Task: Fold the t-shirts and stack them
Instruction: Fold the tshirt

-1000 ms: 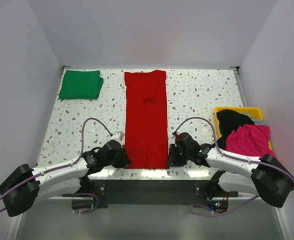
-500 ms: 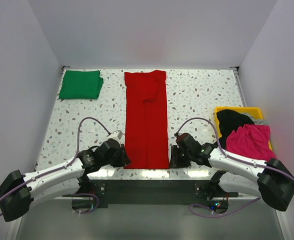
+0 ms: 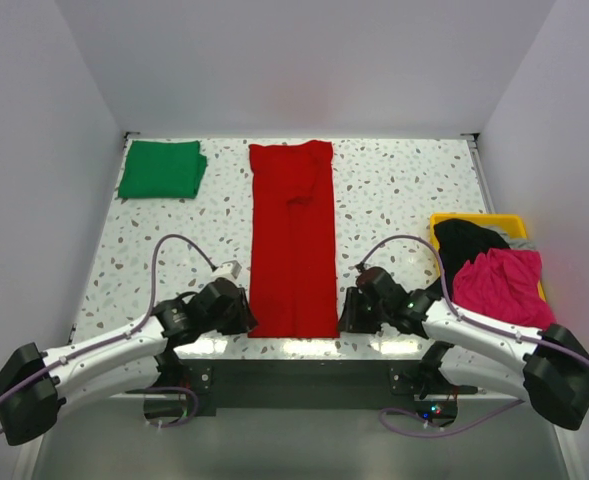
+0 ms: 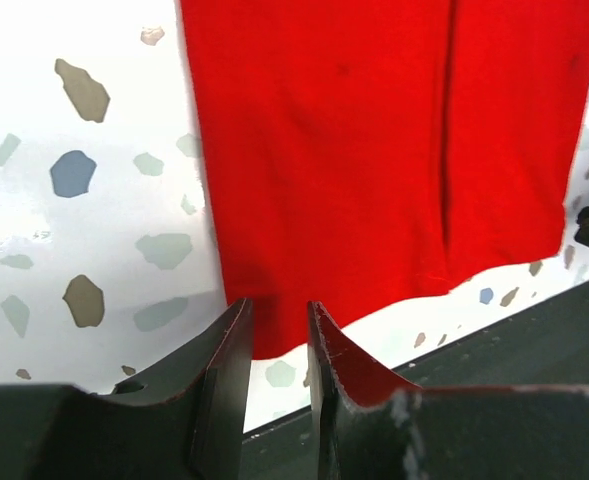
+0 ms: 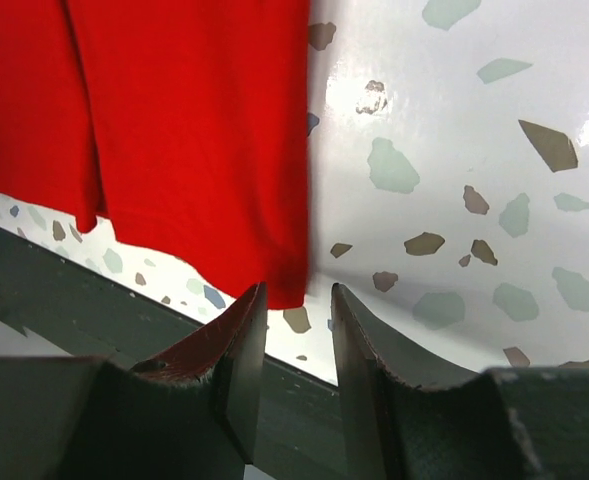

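A large red t-shirt (image 3: 292,240) lies folded into a long strip down the middle of the table. A folded green t-shirt (image 3: 161,169) lies at the far left corner. My left gripper (image 3: 250,322) is open at the strip's near left corner, whose red cloth (image 4: 354,160) lies just beyond the jaws. My right gripper (image 3: 343,318) is open at the near right corner of the red t-shirt (image 5: 174,130). The cloth's corner lies just ahead of each gap. Neither gripper holds anything.
A yellow tray (image 3: 479,222) at the right edge holds black (image 3: 466,243), magenta (image 3: 502,282) and grey garments. The table's near edge (image 4: 494,330) runs right under both grippers. The speckled tabletop (image 3: 394,200) lies between the shirt and the tray.
Both grippers have shifted slightly up and outward at the near corners of the red strip. The shirts have not moved.
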Tool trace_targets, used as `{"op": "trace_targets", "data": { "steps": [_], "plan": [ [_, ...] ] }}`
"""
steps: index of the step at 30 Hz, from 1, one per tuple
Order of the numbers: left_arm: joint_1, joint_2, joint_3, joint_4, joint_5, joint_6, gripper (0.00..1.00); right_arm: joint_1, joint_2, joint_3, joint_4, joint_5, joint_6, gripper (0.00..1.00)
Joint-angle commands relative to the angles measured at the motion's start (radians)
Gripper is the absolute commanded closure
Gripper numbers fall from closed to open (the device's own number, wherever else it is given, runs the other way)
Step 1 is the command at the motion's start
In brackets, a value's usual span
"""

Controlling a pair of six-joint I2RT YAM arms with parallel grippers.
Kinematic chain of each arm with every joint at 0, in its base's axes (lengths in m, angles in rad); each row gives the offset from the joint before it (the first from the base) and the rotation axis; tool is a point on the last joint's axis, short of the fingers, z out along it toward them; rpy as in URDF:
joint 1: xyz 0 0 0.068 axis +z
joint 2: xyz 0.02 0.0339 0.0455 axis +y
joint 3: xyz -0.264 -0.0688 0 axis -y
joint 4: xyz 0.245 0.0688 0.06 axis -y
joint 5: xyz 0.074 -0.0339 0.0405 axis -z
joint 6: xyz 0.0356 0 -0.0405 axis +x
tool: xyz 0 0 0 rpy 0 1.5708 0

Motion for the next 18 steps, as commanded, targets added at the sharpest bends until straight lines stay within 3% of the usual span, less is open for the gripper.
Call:
{"op": "trace_targets", "data": {
  "steps": [1,18],
  "plan": [
    [0.002,0.018,0.0,-0.014,-0.041,0.007,0.67,0.005,0.019,-0.008,0.062,0.014,0.026,0.64],
    [0.002,0.005,-0.072,-0.008,-0.023,0.004,0.68,0.006,0.065,-0.068,0.132,-0.02,0.027,0.64]
  ]
}}
